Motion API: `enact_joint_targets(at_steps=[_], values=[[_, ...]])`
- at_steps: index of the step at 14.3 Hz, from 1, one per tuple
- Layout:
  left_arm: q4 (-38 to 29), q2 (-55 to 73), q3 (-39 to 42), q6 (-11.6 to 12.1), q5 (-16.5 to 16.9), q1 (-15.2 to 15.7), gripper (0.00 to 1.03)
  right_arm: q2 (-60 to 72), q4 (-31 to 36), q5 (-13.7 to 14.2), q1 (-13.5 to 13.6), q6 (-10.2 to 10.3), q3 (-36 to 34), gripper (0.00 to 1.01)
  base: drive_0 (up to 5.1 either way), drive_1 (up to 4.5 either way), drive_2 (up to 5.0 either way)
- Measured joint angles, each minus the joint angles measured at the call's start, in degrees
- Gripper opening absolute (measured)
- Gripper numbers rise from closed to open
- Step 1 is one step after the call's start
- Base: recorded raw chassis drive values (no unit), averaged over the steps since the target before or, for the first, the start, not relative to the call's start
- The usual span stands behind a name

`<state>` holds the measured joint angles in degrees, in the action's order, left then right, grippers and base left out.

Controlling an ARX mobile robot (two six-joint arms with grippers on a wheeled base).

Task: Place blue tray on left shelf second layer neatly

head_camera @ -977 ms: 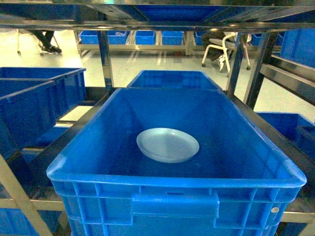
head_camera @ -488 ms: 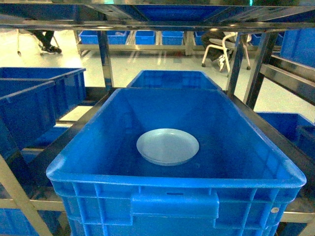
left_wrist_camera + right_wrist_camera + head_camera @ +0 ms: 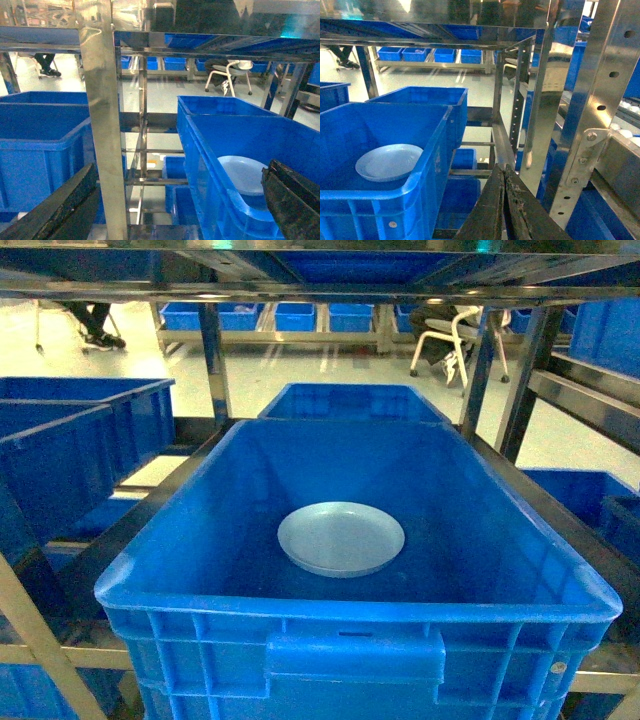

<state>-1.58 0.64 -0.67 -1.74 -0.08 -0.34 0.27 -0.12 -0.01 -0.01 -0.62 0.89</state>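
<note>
Amid steel racking, the blue tray lies flat in the crate; your left gripper gapes, your right gripper is pinched empty, so reach in from above.

Blue tray is lying flat on the floor of a big blue crate, roughly centred, not touching the walls. Crate is sitting on a steel rack tier. Second blue crate is sitting right behind it. More crates are sitting left.
</note>
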Motion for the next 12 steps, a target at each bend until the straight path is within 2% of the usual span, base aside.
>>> enact_joint_targets(at_steps=[2, 4, 9, 10, 12], values=[[0.02, 0.0, 0.0, -0.02, -0.02, 0.0, 0.98, 0.0, -0.09, 0.02, 0.0, -0.02, 0.0, 0.04, 0.0, 0.0, 0.0], [0.02, 0.0, 0.0, -0.02, 0.0, 0.0, 0.98, 0.0, -0.09, 0.02, 0.0, 0.0, 0.0, 0.36, 0.0, 0.0, 0.0], [0.02, 0.0, 0.0, 0.0, 0.0, 0.0, 0.98, 0.0, -0.09, 0.0, 0.0, 0.04, 0.0, 1.0, 0.0, 0.0, 0.0], [0.02, 0.0, 0.0, 0.0, 0.0, 0.0, 0.98, 0.0, -0.07, 0.02, 0.0, 0.04, 0.0, 0.97, 0.0, 0.0, 0.0], [0.02, 0.0, 0.0, -0.02, 0.0, 0.0, 0.98, 0.0, -0.09, 0.02, 0.0, 0.04, 0.0, 0.98, 0.0, 0.0, 0.0]])
